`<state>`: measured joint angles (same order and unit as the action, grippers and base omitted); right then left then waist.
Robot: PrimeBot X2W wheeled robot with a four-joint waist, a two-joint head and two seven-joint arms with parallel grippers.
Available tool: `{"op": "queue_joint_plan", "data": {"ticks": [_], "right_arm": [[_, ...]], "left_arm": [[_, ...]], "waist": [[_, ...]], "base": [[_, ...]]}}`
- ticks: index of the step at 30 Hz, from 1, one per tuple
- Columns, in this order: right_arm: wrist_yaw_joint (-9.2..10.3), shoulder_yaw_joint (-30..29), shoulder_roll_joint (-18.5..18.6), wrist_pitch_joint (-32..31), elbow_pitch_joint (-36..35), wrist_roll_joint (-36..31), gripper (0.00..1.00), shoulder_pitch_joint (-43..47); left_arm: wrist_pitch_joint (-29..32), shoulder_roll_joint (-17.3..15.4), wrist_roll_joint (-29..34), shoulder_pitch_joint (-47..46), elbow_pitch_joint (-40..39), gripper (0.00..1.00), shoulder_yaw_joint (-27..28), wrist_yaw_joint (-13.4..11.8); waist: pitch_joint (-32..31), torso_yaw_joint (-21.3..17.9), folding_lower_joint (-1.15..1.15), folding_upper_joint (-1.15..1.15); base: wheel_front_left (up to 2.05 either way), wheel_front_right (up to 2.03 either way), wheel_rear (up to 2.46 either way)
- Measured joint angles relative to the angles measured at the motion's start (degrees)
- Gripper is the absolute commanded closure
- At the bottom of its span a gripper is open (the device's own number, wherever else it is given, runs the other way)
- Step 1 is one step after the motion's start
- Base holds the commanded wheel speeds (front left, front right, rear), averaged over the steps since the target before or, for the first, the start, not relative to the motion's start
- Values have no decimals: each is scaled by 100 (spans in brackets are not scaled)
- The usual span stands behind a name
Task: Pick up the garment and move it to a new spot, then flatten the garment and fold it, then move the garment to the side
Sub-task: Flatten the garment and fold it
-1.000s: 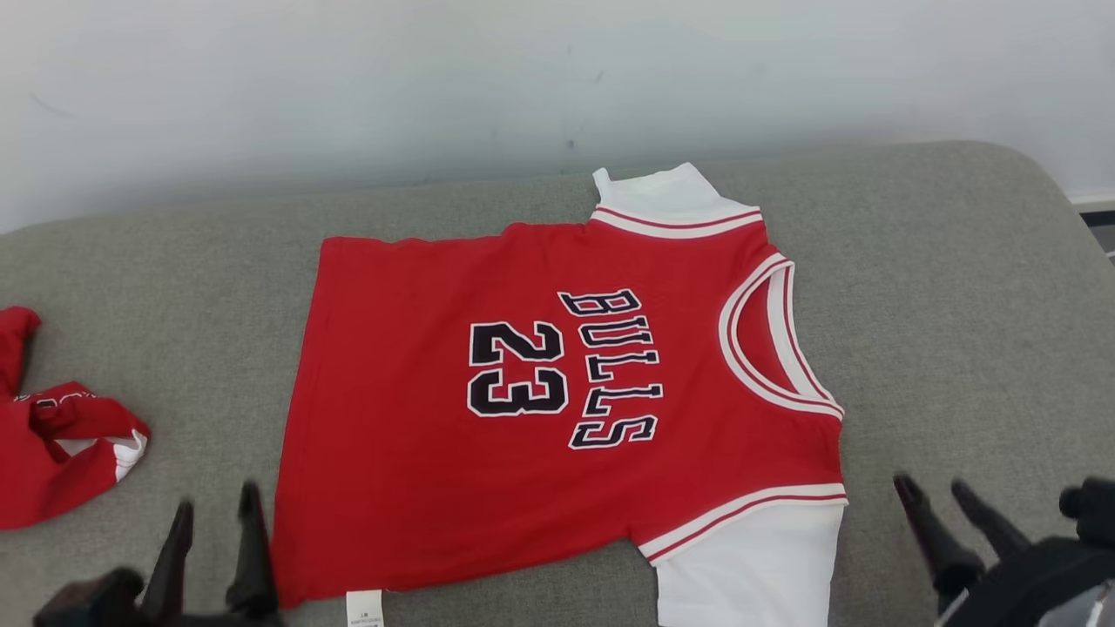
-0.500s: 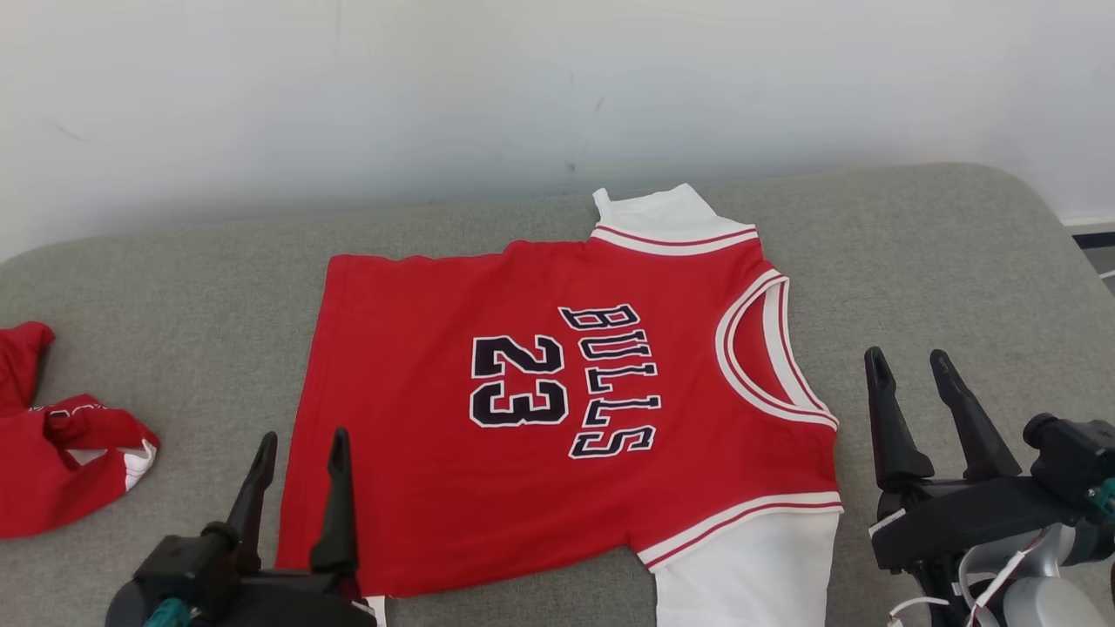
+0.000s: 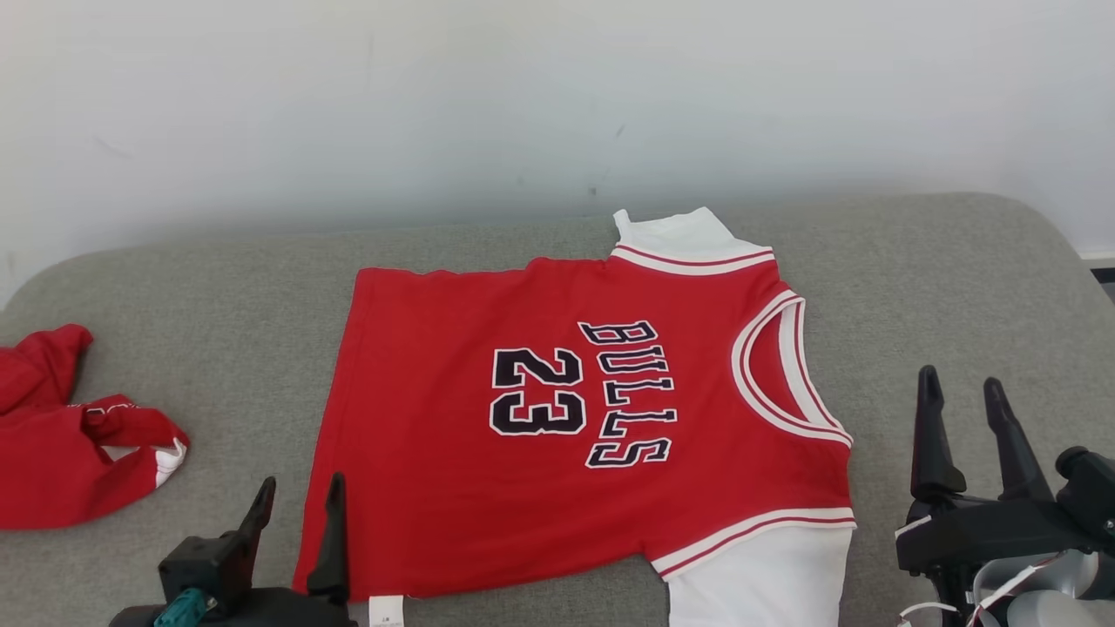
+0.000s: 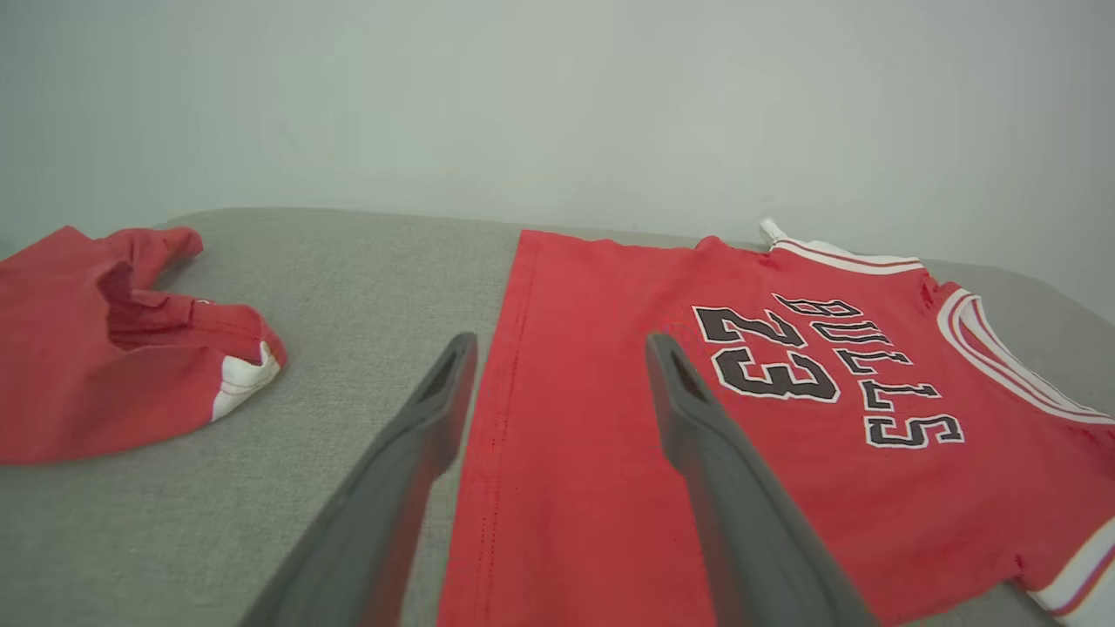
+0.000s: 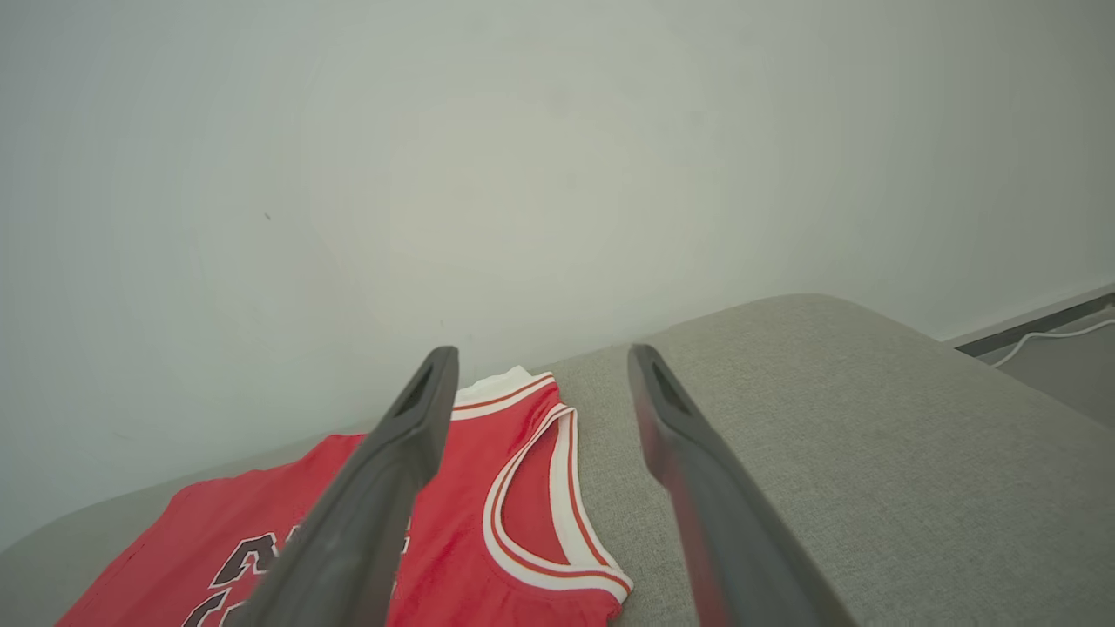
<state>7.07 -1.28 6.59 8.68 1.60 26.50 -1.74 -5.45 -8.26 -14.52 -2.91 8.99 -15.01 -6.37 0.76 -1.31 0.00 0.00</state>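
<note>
Lying crosswise, jersey [image 3: 453,488]; neckline [image 3: 766,366] rightward

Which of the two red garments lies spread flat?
The jersey printed BULLS 23, in the middle; the other red garment, at the far left, lies crumpled.

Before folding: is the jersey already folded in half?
No, the jersey lies spread open on the grey cushion, number and lettering fully showing.

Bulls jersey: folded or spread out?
Spread out, not folded. The jersey lies flat on the grey cushion, its full print face up from hem to neckline, with no fold across it.
</note>
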Motion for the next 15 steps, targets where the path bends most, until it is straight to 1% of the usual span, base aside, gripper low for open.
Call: {"op": "queue_joint_plan", "data": {"ticks": [7,15], "right_arm": [[0,18,-14,125,192,-44,0,0],[0,88,-27,192,280,-53,0,1]], "left_arm": [[97,-18,-8,164,59,0,321,-25],[209,9,-8,271,2,0,341,-67]], "waist": [[-49,131,0,0],[-57,191,0,0]], "base": [[0,0,0],[0,0,0]]}}
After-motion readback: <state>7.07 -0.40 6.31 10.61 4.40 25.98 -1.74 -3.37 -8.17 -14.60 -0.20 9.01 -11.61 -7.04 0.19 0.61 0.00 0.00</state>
